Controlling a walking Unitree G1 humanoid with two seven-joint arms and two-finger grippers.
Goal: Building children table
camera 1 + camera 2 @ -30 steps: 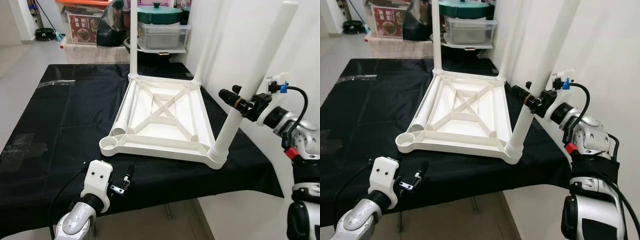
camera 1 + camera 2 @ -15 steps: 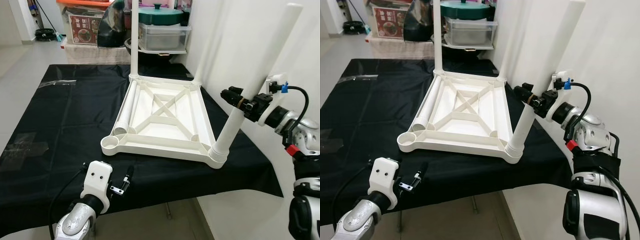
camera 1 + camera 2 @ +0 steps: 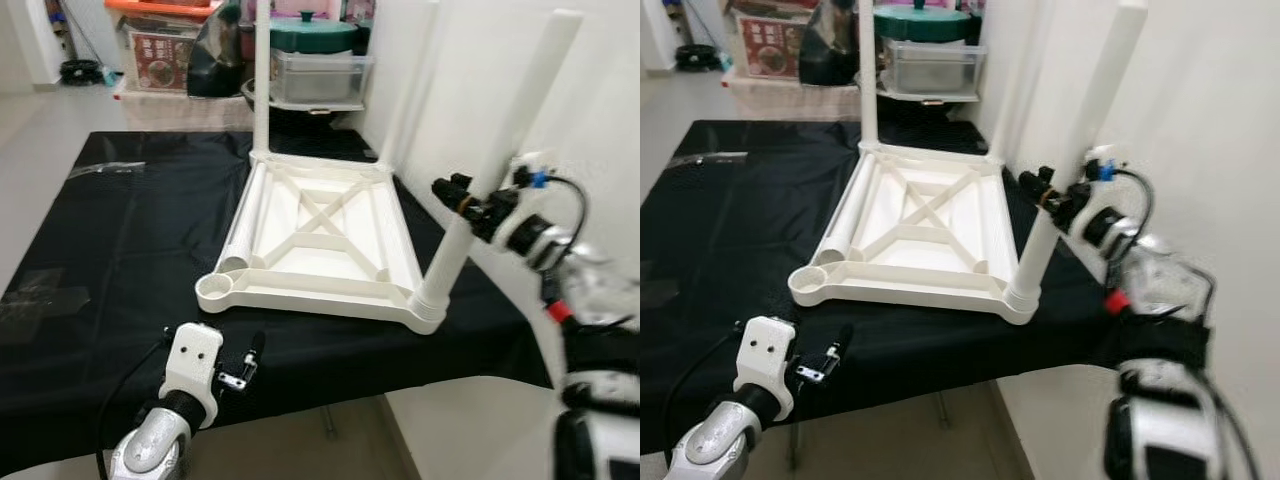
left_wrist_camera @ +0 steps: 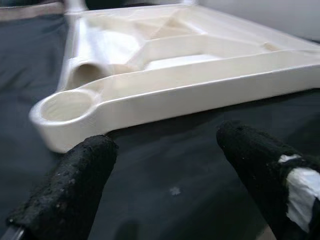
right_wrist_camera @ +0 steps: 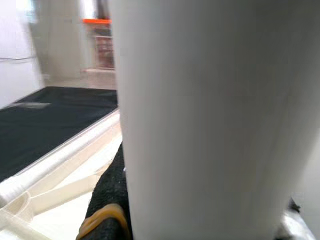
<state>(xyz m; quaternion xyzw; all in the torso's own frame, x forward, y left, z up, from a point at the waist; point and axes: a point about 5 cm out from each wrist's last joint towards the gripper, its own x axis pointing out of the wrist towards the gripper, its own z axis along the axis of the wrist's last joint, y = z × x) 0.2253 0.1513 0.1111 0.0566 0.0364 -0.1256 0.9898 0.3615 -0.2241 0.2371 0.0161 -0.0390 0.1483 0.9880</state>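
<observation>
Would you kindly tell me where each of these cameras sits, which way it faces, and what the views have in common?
Left eye view: on the head, looking forward and down at the upturned white table top on the black cloth; left gripper low, right gripper on the near right leg.
Right eye view: beside it, same scene, both arms.
Left wrist view: along its open fingers toward the empty corner socket.
Right wrist view: pressed close to the leg it grips.
Shared: all four see the table top.
</observation>
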